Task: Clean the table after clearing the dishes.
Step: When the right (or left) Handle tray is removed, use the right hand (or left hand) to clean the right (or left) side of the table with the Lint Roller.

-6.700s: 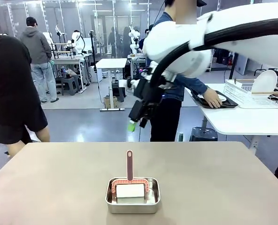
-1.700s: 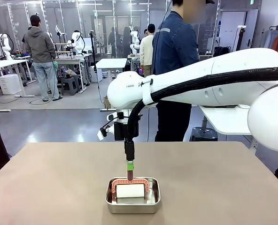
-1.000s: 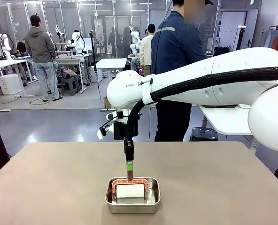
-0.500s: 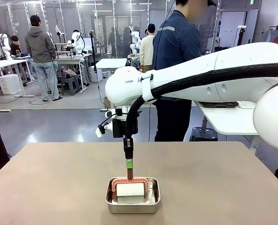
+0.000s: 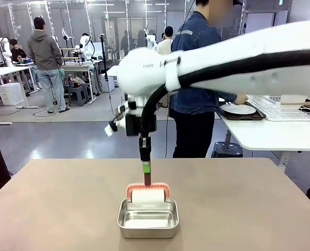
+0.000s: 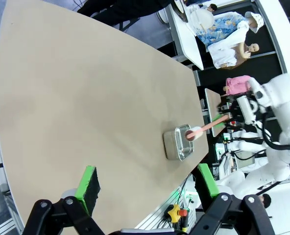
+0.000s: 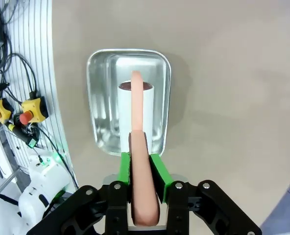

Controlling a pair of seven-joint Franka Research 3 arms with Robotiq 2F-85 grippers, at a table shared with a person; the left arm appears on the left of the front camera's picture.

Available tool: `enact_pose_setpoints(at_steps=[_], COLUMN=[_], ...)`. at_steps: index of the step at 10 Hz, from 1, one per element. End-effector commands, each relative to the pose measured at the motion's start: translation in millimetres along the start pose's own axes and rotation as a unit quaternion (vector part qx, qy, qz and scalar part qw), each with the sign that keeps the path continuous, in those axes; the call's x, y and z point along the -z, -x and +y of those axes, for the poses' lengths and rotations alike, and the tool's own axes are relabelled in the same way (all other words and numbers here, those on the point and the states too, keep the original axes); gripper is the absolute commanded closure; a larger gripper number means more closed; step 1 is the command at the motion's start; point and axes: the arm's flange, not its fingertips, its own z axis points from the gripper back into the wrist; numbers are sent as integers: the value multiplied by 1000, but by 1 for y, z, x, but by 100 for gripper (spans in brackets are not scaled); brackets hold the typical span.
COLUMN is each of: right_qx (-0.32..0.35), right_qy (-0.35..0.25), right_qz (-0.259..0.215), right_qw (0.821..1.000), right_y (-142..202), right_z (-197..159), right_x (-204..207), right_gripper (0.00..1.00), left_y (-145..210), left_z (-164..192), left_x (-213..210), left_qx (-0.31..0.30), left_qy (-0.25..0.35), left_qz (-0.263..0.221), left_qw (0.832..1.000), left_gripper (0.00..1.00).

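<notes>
While the right end effector is clamped on its stiff pink handle, the sensible hold, the probably light white cylindrical roller hangs just above the small rectangular steel pan on the taupe-beige counter, left end effector spread wide.

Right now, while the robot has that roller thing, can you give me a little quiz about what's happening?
1. True or false: the right gripper is shut on the roller's pink handle.
2. Pick one. The roller's white roll is: A) on a plate, B) over the steel pan, C) on the floor.
3. Fill in the blank: the left gripper, up above the table, is ____ (open or shut).

Key: 1 true; 2 B; 3 open.
</notes>
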Motion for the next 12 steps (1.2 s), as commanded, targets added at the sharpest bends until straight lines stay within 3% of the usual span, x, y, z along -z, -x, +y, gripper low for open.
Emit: enact_pose_setpoints(at_steps=[1, 7, 8, 10, 12], right_qx=[24, 9, 11, 139, 241], right_qy=[27, 18, 15, 0, -48], right_qz=[-18, -7, -5, -115, -224], right_qw=[999, 1000, 1000, 984, 943], right_y=[15, 7, 8, 67, 127], right_z=[30, 17, 13, -14, -35], right_x=[-15, -23, -20, -46, -67], right_gripper=[100, 100, 78, 78, 78], left_y=[4, 4, 4, 4, 4], left_z=[-3, -3, -3, -3, -3], left_x=[-4, -4, -4, -4, -4], left_qx=[3, 3, 3, 3, 3], left_qy=[0, 0, 0, 0, 0], left_qz=[8, 8, 8, 8, 8], left_qw=[1000, 1000, 1000, 1000, 1000], left_gripper=[0, 0, 0, 0, 0])
